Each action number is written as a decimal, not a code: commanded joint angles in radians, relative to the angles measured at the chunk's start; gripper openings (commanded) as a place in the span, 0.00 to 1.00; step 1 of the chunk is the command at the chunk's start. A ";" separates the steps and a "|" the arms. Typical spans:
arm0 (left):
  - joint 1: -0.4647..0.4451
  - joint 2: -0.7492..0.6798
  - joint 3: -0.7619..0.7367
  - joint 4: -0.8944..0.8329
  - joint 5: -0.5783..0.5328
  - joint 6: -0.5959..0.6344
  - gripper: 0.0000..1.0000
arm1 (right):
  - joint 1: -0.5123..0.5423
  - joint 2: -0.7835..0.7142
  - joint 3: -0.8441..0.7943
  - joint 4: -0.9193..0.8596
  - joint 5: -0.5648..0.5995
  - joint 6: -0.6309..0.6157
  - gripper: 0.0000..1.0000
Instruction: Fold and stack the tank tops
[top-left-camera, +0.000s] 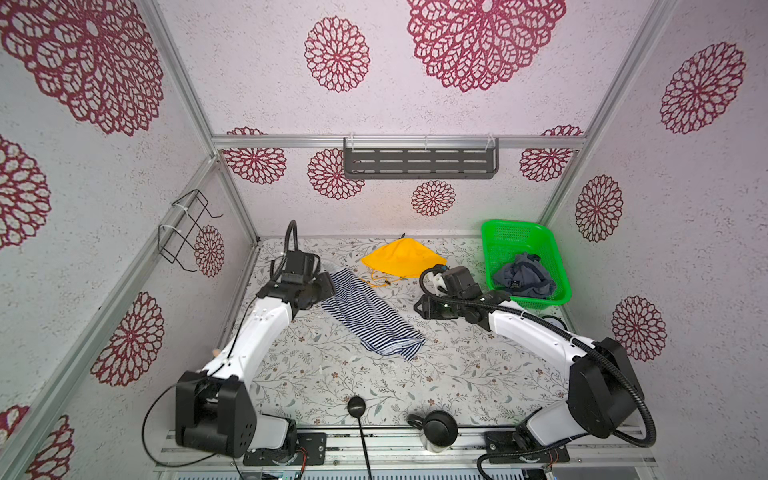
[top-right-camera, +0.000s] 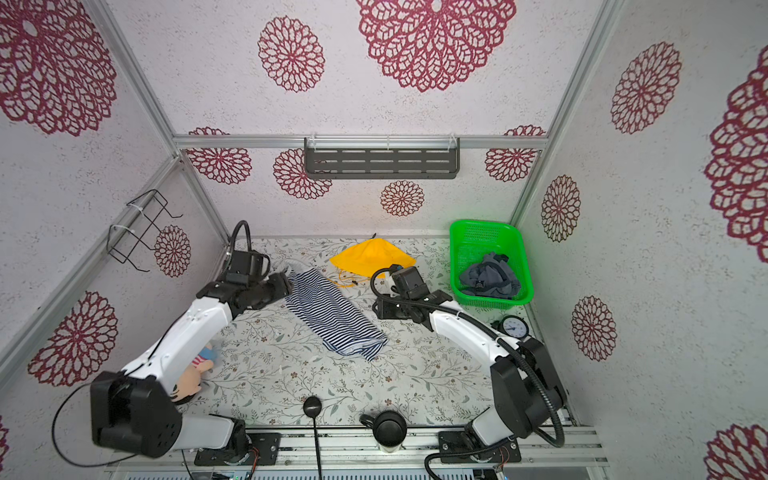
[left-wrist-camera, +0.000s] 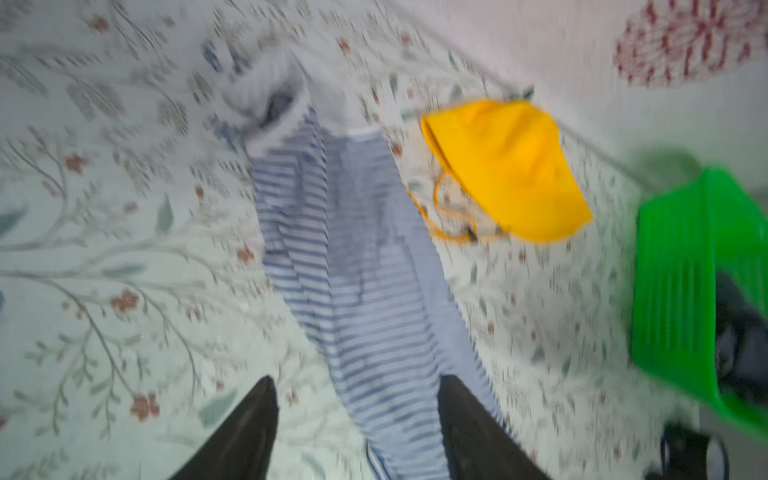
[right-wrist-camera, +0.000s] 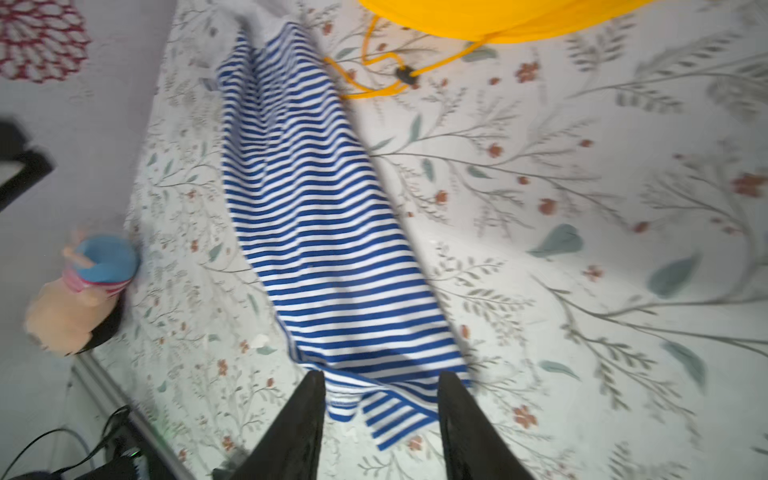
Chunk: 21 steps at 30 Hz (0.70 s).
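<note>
Striped tank top (top-left-camera: 370, 316) lies flat on the floral table (top-left-camera: 332, 386) as a long narrow strip, navy and white. It runs from about 11 o'clock down to about 5 o'clock across the table's middle, and both top views agree. Left gripper (top-left-camera: 326, 286) sits at the strip's far end, on its 9 o'clock side. The left wrist view is blurred, but it shows the left gripper (left-wrist-camera: 357, 432) with its jaws standing moderately apart. The striped cloth (left-wrist-camera: 365, 311) passes between and beneath them, and no pinch is visible. Right gripper (top-left-camera: 419, 309) hangs just off the strip's 3 o'clock edge. In its wrist view the right gripper (right-wrist-camera: 382, 415) has jaws parted to a middling gap, with the strip's near corner showing between them, unclamped. Slate blue-grey tank top (top-left-camera: 525, 276) lies crumpled inside the green basket (top-left-camera: 498, 249) at the table's 2 o'clock corner. Yellow hat (top-left-camera: 403, 257) sits at 12 o'clock, and its cord (right-wrist-camera: 374, 58) trails close to the strip's far end. A doll (top-right-camera: 195, 370) lies at the 8 o'clock edge, partly under the left arm.
</note>
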 joint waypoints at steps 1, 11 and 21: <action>-0.144 -0.096 -0.139 -0.011 -0.032 -0.208 0.33 | -0.038 -0.066 -0.046 -0.078 0.039 -0.045 0.44; -0.357 0.066 -0.269 0.190 -0.126 -0.373 0.38 | -0.040 -0.083 -0.106 -0.058 0.026 -0.038 0.43; -0.304 0.229 -0.207 0.202 -0.111 -0.285 0.26 | -0.045 -0.136 -0.146 -0.061 0.058 -0.023 0.43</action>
